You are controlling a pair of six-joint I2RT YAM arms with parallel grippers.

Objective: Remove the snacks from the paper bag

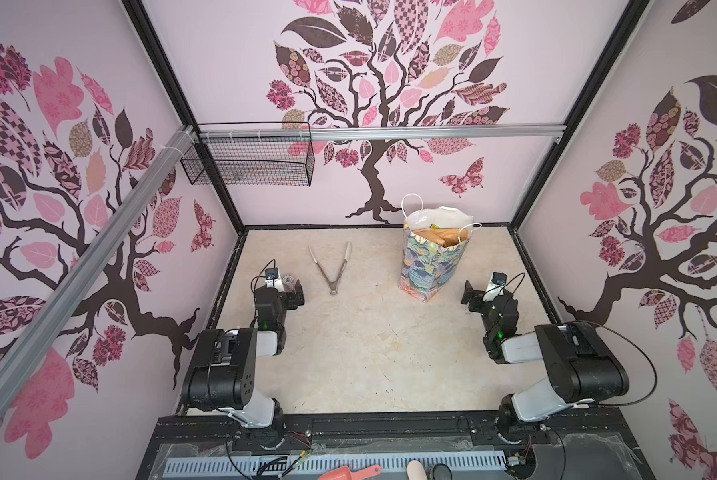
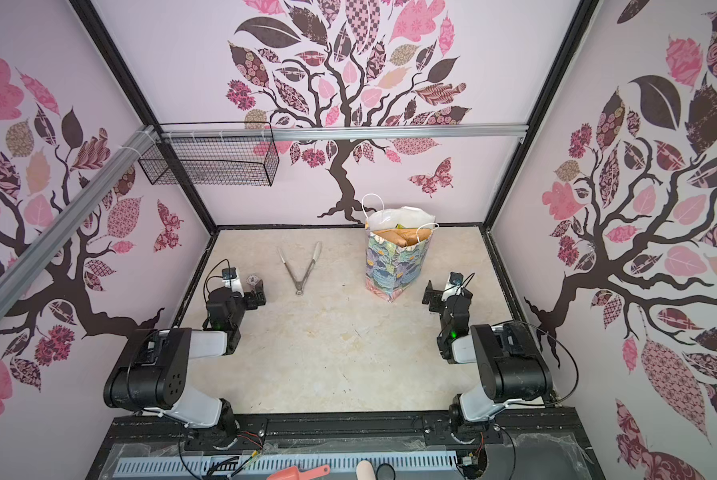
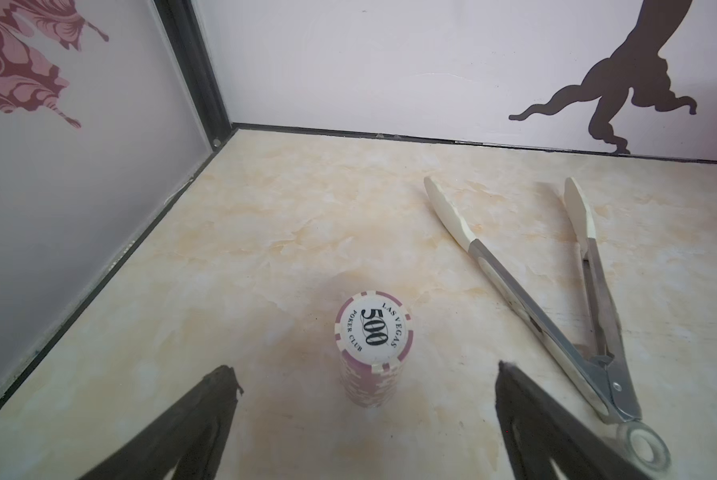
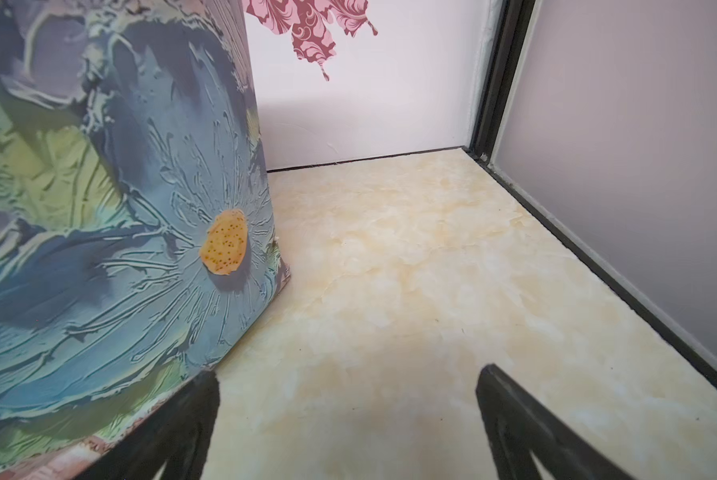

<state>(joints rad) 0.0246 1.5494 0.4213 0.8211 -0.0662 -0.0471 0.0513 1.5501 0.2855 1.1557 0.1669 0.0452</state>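
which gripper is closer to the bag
Right. The right gripper sits open just beside the bag, at its near corner. The left gripper is across the table, beyond the tongs, open at a poker chip stack.

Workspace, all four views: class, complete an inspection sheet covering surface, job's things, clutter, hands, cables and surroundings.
Surface: marbled tabletop, pale, no spills seen.
Job's things: paper bag upright at the back right; snacks inside, only their tops showing.
Clutter: tongs lying open; poker chip stack upright just ahead of the left hand.
Hands: left hand open, holding nothing; right hand open, holding nothing, beside the bag's lower corner, contact unclear.
Cables: black cable loops off the right arm; thinner loops at both wrist cameras.
Surroundings: walls with tree decals; wire basket hung at the back left; orange scoop on the front ledge.
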